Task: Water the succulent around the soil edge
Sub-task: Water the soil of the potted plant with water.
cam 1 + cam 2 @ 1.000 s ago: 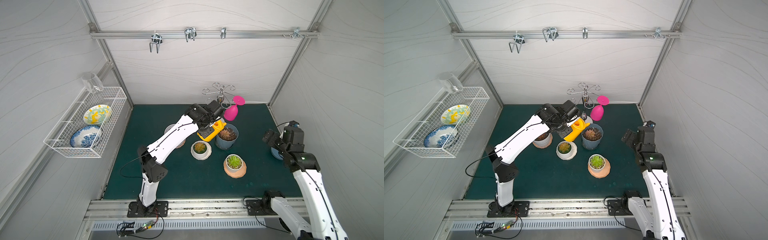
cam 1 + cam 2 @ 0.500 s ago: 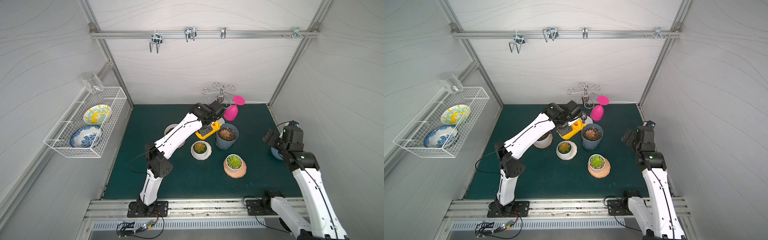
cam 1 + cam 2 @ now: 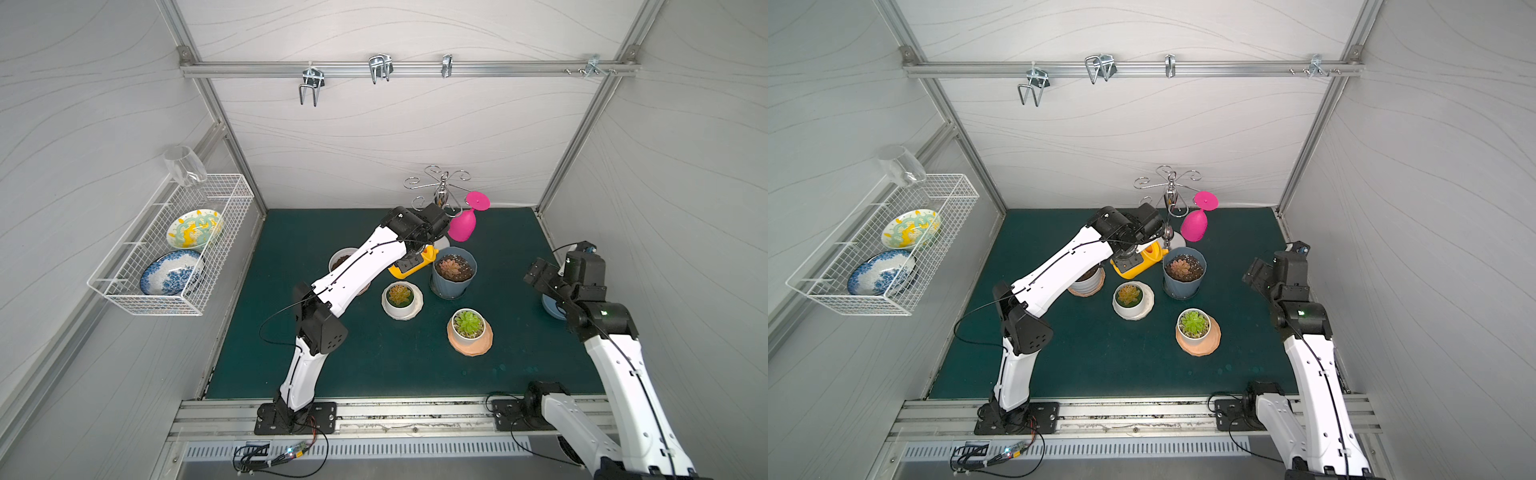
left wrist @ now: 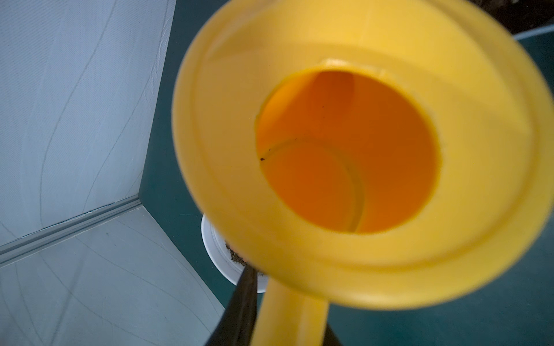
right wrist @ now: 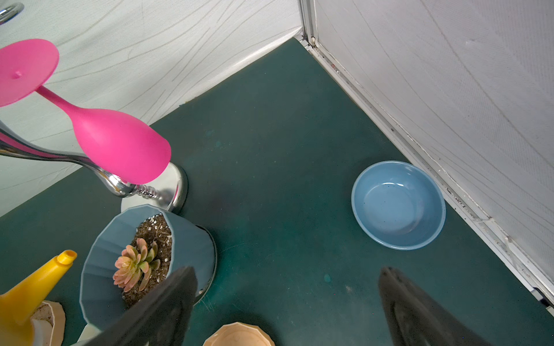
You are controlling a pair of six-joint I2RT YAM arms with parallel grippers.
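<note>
My left gripper (image 3: 408, 262) is shut on the handle of a yellow watering can (image 3: 413, 268), held above the mat beside a blue ribbed pot (image 3: 454, 286). In that pot a pinkish succulent (image 3: 451, 267) sits in dark soil. The spout tip (image 5: 67, 257) points at the pot's rim and stands just outside it. In the left wrist view the can (image 4: 344, 149) fills the picture, its handle between my black fingers (image 4: 244, 299). My right gripper (image 5: 287, 275) hangs open over bare mat on the right side, with nothing between its fingers.
A white pot with a yellowish succulent (image 3: 401, 295) and a green succulent on an orange saucer (image 3: 469, 328) stand in front of the blue pot. Another pot (image 3: 343, 259) sits under my left arm. Chrome stand (image 3: 442, 191) with pink glass (image 3: 463, 226) behind. Blue bowl (image 5: 398, 205) by the right wall.
My left arm's elbow has swung toward the middle of the mat, and the can has drawn back a little to the left, away from the blue pot. The right arm has not moved.
</note>
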